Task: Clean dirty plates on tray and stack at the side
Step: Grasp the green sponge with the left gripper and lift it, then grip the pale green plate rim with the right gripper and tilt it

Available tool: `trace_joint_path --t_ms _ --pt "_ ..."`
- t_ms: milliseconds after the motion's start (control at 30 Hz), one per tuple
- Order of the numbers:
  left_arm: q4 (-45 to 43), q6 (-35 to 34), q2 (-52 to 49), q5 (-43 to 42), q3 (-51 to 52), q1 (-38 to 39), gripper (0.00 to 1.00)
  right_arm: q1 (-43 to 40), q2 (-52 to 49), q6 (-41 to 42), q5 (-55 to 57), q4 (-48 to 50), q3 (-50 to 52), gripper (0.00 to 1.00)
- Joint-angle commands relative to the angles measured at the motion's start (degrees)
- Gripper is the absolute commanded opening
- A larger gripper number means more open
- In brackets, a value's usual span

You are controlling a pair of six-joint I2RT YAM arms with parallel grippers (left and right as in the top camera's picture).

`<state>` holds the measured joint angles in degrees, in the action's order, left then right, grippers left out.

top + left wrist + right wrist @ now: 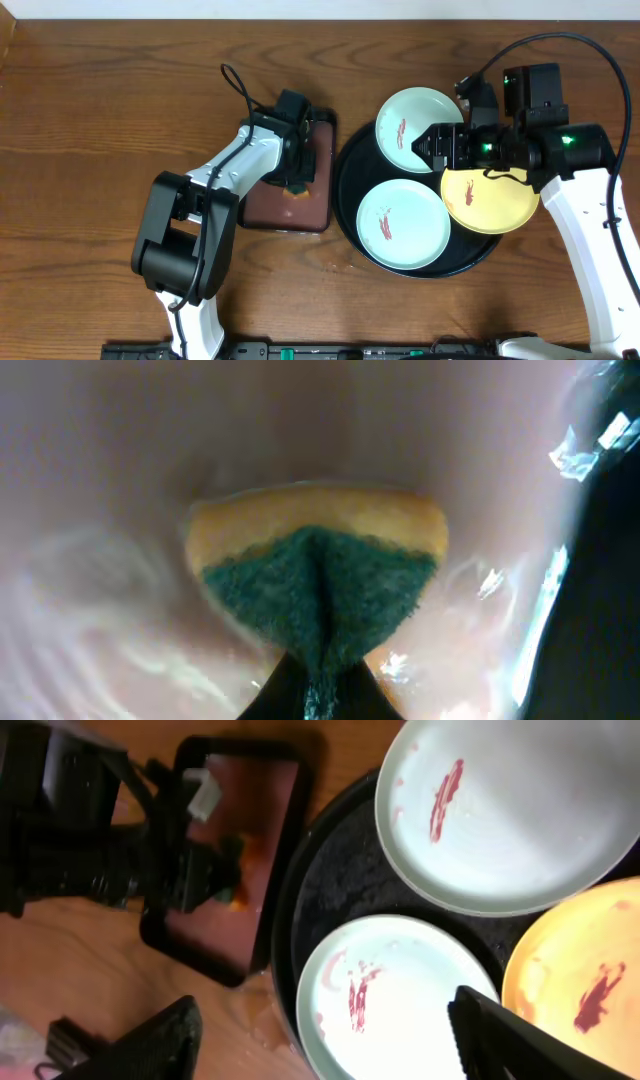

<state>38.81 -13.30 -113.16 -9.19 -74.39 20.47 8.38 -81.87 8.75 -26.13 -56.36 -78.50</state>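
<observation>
Overhead view: the round black tray (347,185) carries the far mint plate (415,118) and the near mint plate (403,225), and the yellow plate (492,200) sits on its right rim, all three smeared reddish. The right gripper (432,147) hovers over the tray's far part, claw spread wide and holding nothing. Just left of the tray, the left gripper (320,695) is pinched tight on a green-and-yellow sponge (320,575) over the small maroon tray (300,212).

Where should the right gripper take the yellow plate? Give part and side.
Probably the rim on its right side. The yellow plate lies across the right edge of the tray and overhangs it, likely leaving room under the lip for a finger. The open right gripper should come in from the right.
</observation>
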Motion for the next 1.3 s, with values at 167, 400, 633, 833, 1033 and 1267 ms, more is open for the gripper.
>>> trace_joint_path --t_ms 167,400,633,833,1033,1267 --pt "13.9 -0.5 1.4 2.8 -15.1 0.1 0.07 0.0 -3.8 4.4 15.0 4.0 -3.3 0.70" --pt "12.1 -1.1 1.5 -6.7 -19.2 0.1 0.07 -9.1 -20.9 2.8 19.2 7.6 -9.1 0.66" --pt "10.8 -2.3 1.5 -7.1 -19.2 0.1 0.07 -15.3 -35.2 -5.8 7.5 13.0 -9.1 0.54" --pt "9.0 -2.3 1.5 -8.8 -19.2 0.1 0.07 -13.0 -37.4 -9.3 6.9 14.8 -9.1 0.41" --pt "6.0 -3.2 1.5 -11.4 -19.2 0.2 0.07 -10.3 -40.0 -8.6 16.0 16.3 -9.0 0.30" --pt "4.2 -3.8 1.5 -11.4 -19.2 1.2 0.08 -8.6 -41.7 -8.6 16.9 16.7 -8.9 0.10"
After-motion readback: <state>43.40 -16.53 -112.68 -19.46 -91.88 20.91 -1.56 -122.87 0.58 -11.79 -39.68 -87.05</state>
